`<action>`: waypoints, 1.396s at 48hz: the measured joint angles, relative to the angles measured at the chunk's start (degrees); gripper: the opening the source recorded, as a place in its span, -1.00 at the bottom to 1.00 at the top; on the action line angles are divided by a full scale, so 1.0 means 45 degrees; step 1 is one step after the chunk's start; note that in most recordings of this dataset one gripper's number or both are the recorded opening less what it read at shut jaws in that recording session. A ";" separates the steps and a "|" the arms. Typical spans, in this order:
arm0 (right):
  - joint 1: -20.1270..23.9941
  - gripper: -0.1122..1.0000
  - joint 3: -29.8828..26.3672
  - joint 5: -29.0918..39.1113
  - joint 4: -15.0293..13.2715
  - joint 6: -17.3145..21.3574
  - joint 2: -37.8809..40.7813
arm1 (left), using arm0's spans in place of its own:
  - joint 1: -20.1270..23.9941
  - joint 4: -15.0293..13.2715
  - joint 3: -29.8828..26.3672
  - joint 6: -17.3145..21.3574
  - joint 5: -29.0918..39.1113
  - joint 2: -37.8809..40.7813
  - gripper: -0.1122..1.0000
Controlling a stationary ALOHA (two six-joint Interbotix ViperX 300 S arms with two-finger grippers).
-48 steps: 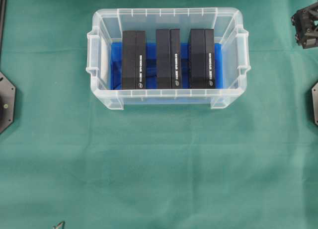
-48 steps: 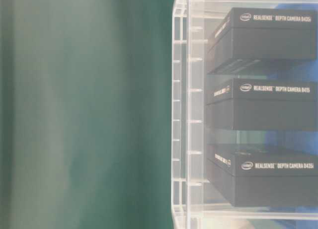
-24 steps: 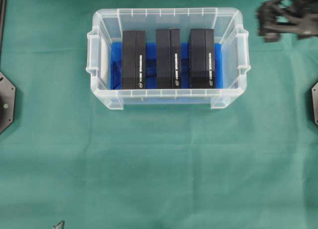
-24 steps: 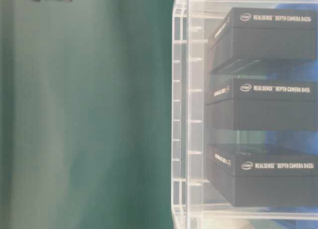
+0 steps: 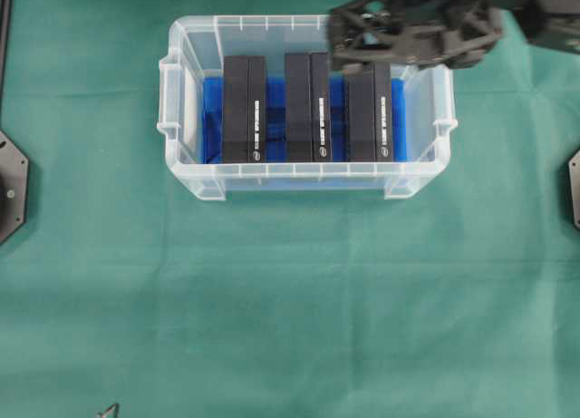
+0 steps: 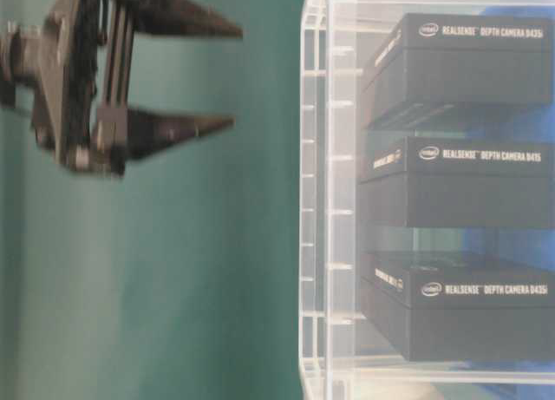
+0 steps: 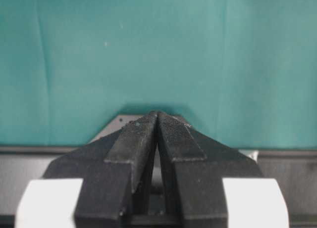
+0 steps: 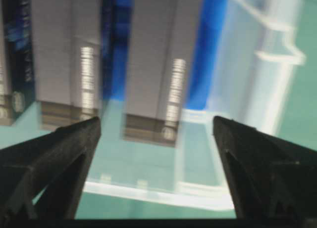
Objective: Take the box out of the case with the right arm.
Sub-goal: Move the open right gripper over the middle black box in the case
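Observation:
The clear case with its blue bottom stands on the green cloth and holds three black boxes upright in a row: left, middle and right. My all-black right gripper reaches in from the upper right and hovers open above the case's back right part, over the far end of the right box. From table level, this gripper is spread wide, clear of the case wall. Its wrist view looks down on the right box between open fingers. My left gripper is shut and empty.
Green cloth covers the table around the case. Black arm mounts sit at the left edge and right edge. A small grey tip pokes in at the bottom left.
The right arm has swept in from the upper right corner to above the case's back right part, jaws still open. The boxes and the case have not moved.

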 measured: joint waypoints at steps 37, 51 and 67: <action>0.0332 0.86 -0.3086 0.0234 0.0000 0.0000 0.2539 | 0.0000 0.0000 0.0000 -0.0020 0.0410 -0.0039 -0.80; 0.0352 0.86 -0.3086 0.0254 0.0000 -0.0020 0.2539 | 0.0000 0.0000 0.0000 -0.0020 0.0391 -0.0039 -0.80; 0.0352 0.86 -0.3086 0.0234 0.0000 -0.0020 0.2539 | 0.0000 0.0000 0.0000 -0.0020 0.0391 -0.0039 -0.80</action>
